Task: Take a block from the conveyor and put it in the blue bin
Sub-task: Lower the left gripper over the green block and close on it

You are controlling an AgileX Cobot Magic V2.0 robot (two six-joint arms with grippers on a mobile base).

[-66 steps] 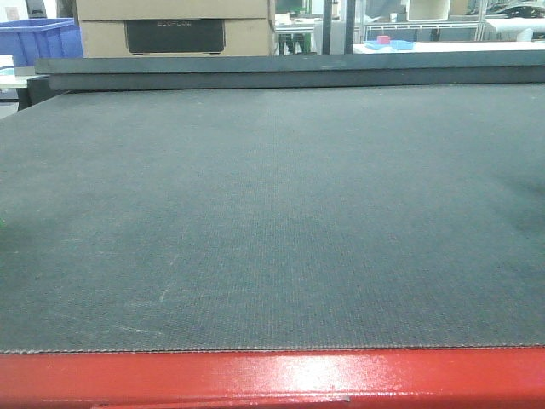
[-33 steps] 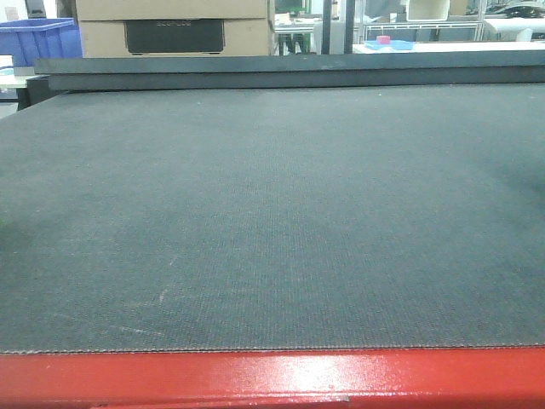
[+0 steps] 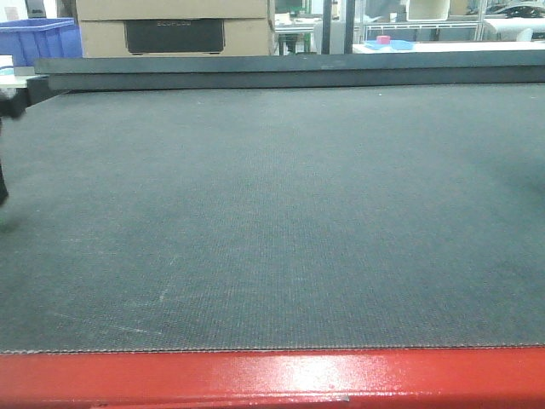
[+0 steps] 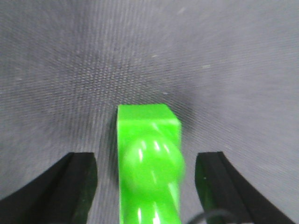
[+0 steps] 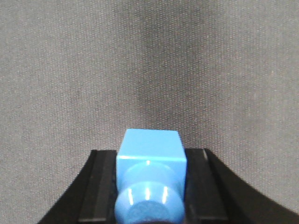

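Open conveyor [image 3: 272, 213] across its width, raised rail [image 3: 289, 70] at far edge, possibly arm [image 3: 3, 183] at left

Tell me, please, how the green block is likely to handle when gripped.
The green block looks like glossy hard plastic: probably stiff, light and somewhat slippery. Its flat sides, between the fingers of the open left gripper, suggest it won't roll.

Grey woven conveyor [image 3: 272, 213], green block [image 4: 148, 140] — blue block [image 5: 150, 149]
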